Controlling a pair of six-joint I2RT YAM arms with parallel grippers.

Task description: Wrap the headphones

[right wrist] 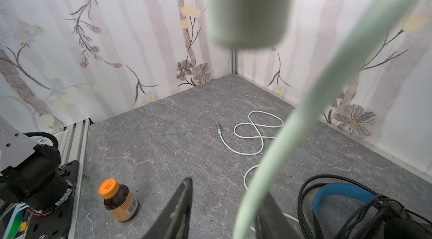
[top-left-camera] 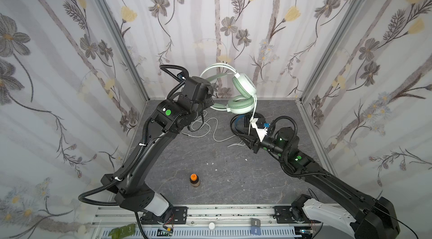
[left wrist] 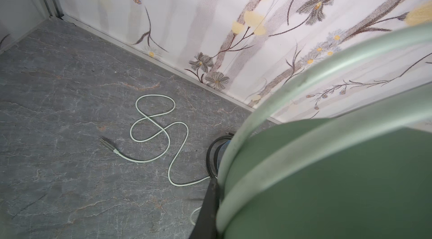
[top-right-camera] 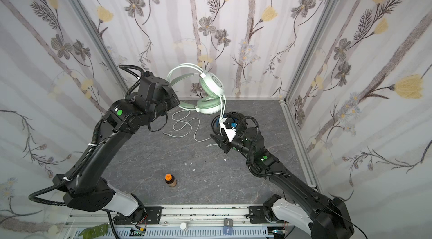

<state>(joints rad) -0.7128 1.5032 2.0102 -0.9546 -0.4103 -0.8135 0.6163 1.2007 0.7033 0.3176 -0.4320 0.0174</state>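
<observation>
Hanging above the back of the table, the mint-green headphones are pinched at the headband by the left gripper, its fingers pressed together; their white cable drops between the 2 fingers of the right gripper — apart, not yet clamped — and loops across the table; the black headphones lie beside that gripper.

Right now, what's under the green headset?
Under the green headset, its white cable loops on the table; the black headset lies nearby, mostly covered by the right arm in both top views.
</observation>
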